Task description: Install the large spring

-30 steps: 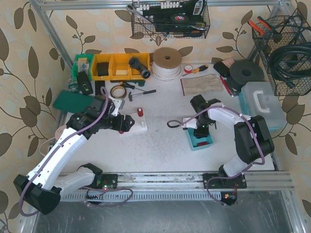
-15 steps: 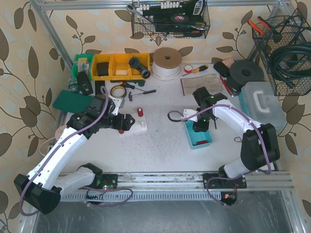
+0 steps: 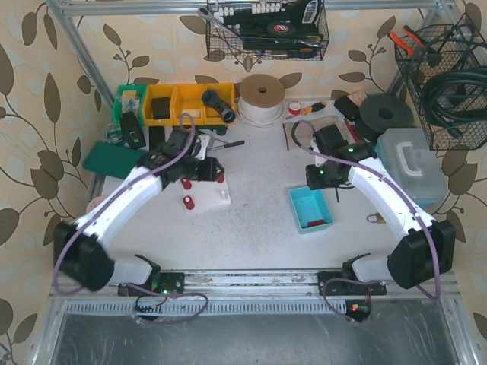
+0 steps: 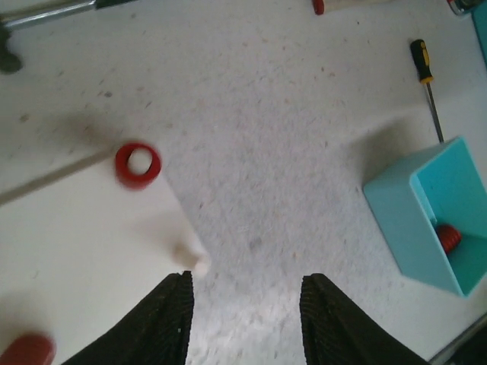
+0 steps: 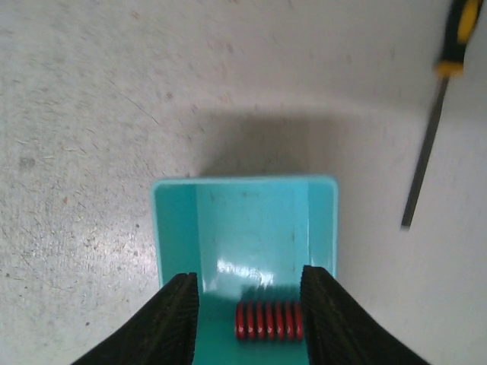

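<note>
Spring: one red coiled metal spring [image 5: 268,321] with close ribbed turns. It lies on its side on the bin floor, at the end nearest the arm bases.
Bin: one open-topped teal plastic box [image 5: 171,236], glossy and rectangular. It stands on the table to the right of the block, well apart from it.
Block: one flat white rectangular block [image 3: 217,199] with a smooth face. From overhead, three red upright cylinders [image 3: 219,176] stand on it. The left wrist view shows one of them end-on as a hollow ring.
Left gripper [image 4: 243,323]: its two black ribbed fingers [image 4: 171,319] stand partly apart with nothing between them, over the block's edge.
Right gripper [image 5: 247,319]: its two black ribbed fingers [image 5: 179,319] stand part-way apart and grip nothing. It hangs above the bin, and the spring shows in the gap below, untouched.
Screwdriver: one screwdriver [image 5: 431,129] with a yellow-and-black handle and a thin steel shaft. It lies flat just right of the bin.
Table: white speckled top [image 3: 259,228], scuffed.
Writing: there is white print on the black packs in the top wire basket [image 3: 266,30], too small to read.
</note>
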Available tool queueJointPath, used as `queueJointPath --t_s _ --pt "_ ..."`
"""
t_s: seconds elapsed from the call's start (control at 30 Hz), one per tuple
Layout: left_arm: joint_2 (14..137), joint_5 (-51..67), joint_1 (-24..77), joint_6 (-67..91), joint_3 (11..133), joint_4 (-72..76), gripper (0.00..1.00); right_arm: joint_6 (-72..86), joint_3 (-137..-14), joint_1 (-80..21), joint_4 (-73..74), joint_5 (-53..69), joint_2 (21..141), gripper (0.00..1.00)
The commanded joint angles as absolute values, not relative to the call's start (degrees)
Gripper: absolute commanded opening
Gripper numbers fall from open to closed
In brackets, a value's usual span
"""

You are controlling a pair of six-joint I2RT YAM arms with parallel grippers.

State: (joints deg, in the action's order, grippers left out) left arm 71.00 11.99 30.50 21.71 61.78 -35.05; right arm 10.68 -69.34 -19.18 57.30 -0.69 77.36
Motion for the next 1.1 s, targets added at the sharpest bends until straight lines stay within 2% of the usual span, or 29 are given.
queueJointPath --t_s 0.0,0.07,0.2,0.3,0.4,0.53,0.67,0.77,1.07 --pt "83.73 18.1 32.34 21.3 71.56 -31.53 0.39 23.78 -65.57 -17.98 64.1 -0.89 77.92 0.39" --pt "89.92 18.38 34.59 20.86 76.15 -32.31 0.33 20.84 -63.89 -17.58 63.01 -2.68 77.79 0.36" --pt "99.29 20.47 39.36 23.87 82.92 -28.61 0.34 16.27 -61.45 -13.0 60.5 -5.95 78.19 0.3" --pt "103.03 23.28 40.91 29.12 83.74 -21.82 0.35 12.44 -59.59 -8.82 57.23 -1.65 78.55 0.3" --pt "105.37 23.87 41.94 29.86 84.61 -20.21 0.39 9.64 -56.36 -7.86 51.99 6.35 79.15 0.31" --pt "108.38 26.03 42.08 31.36 85.0 -17.3 0.4 6.89 -54.85 -7.84 47.61 9.42 81.28 0.31" --pt "111.68 28.48 42.27 31.75 87.25 -15.57 0.42 2.28 -56.91 -7.81 47.05 10.06 85.78 0.19" --pt "113.95 31.23 42.28 31.81 88.29 -15.34 0.42 -0.98 -59.01 -8.57 45.87 11.44 88.29 0.14" --pt "114.05 36.37 43.09 34.76 81.4 -9.45 0.41 -14.22 -63.76 -12.47 43.53 10.82 92.43 0.0"
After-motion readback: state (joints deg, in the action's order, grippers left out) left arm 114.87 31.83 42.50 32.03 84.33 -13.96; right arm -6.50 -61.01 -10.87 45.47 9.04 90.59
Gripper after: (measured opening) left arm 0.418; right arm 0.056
